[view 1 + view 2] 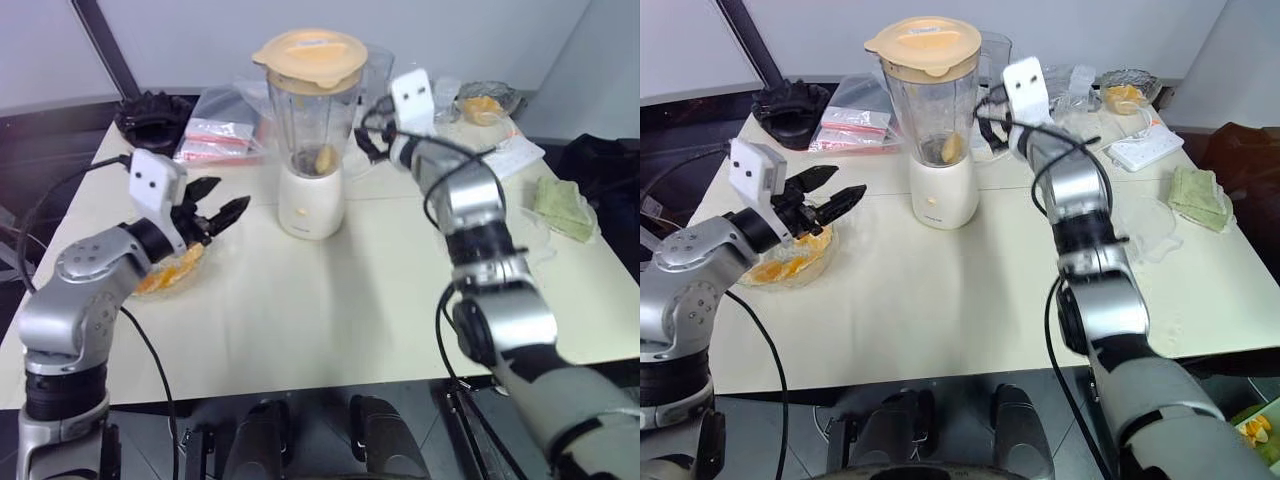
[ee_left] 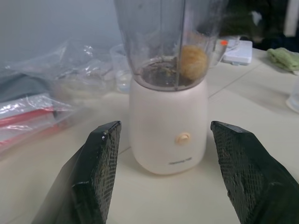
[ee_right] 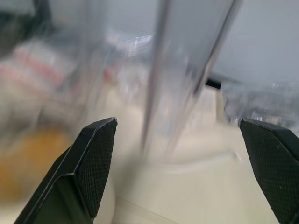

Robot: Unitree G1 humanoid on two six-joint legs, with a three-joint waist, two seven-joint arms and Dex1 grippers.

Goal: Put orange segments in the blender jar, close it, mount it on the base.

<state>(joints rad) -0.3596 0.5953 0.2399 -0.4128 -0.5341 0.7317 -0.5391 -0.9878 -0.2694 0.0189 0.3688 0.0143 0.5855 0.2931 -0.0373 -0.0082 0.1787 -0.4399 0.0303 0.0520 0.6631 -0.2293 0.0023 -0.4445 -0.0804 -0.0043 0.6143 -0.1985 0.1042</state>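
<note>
The blender jar (image 1: 308, 118) stands on the cream base (image 1: 310, 203) at mid-table, with a peach lid (image 1: 310, 56) on top. One orange segment (image 1: 325, 158) lies inside the jar near its bottom. More orange segments (image 1: 168, 272) fill a clear bowl at the left. My left gripper (image 1: 231, 193) hovers open over that bowl, pointing at the base (image 2: 168, 126), with nothing between its fingers (image 2: 100, 163). My right gripper (image 1: 990, 115) is open close beside the jar's right side. In the right wrist view its fingers (image 3: 93, 158) stand wide apart around a blurred clear upright part of the jar.
A black holder (image 1: 152, 115) and plastic bags (image 1: 215, 138) lie at the back left. A clear cup (image 1: 378, 62), a small dish of yellow-orange lumps (image 1: 483, 106) and a white power strip (image 1: 1145, 150) sit at the back right, with a green cloth (image 1: 563, 205) and crinkled clear bowl (image 1: 1145, 225).
</note>
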